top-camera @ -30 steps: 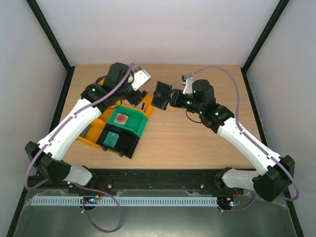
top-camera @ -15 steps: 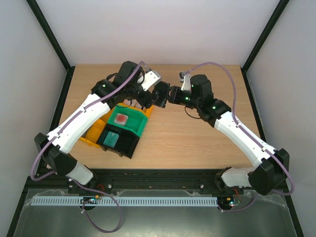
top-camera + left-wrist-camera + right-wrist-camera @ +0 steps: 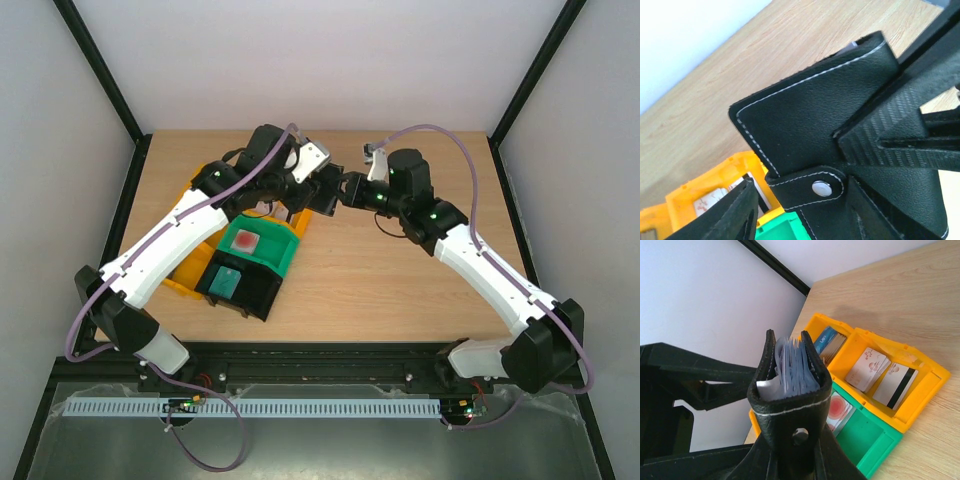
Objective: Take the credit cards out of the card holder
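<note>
- Above the far middle of the table, the holder hangs in the air between the two grippers, clear of the wood.
- Right gripper: clamped on the holder, one finger on each black face.
- Holder, right wrist view: the covers stand close together, and the clear pockets show edge-on between them.
- Left gripper: jaws apart, astride the holder's edge by the snap. One finger stands off the leather, with yellow showing in the gap.
- Cards: several lie in the compartments of the yellow bin.
- A reddish card lies in the green bin, which touches the yellow one.
</note>
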You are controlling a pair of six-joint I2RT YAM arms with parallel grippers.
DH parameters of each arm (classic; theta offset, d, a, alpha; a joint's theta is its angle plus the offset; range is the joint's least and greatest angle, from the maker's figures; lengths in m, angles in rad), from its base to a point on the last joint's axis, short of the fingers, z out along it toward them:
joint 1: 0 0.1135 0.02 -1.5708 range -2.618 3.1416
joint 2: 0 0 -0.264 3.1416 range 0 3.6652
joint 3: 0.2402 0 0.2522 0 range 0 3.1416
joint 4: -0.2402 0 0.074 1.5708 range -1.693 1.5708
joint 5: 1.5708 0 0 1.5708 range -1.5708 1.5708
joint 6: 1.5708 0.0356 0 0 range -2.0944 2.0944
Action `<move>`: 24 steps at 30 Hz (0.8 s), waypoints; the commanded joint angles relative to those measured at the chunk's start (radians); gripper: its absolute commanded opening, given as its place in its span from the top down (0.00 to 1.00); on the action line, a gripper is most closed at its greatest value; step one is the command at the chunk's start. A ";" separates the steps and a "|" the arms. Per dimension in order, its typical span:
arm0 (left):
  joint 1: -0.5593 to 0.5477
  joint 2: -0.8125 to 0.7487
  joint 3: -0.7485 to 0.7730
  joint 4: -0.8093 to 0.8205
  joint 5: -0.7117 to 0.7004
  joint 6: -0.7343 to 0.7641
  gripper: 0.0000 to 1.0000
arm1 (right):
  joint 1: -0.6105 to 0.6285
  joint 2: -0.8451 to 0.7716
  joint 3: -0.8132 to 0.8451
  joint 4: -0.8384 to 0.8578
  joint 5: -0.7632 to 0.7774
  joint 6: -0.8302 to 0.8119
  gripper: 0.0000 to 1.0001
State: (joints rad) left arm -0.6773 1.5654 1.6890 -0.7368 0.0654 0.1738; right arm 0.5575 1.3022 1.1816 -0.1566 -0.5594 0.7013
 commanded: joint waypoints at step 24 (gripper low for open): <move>0.358 -0.053 -0.144 0.173 -0.294 0.055 0.60 | 0.012 -0.079 0.018 -0.101 -0.012 -0.061 0.98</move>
State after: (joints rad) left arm -0.3206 1.5547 1.5681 -0.5732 -0.2634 0.2314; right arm 0.5766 1.2396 1.1698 -0.2340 -0.5468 0.6617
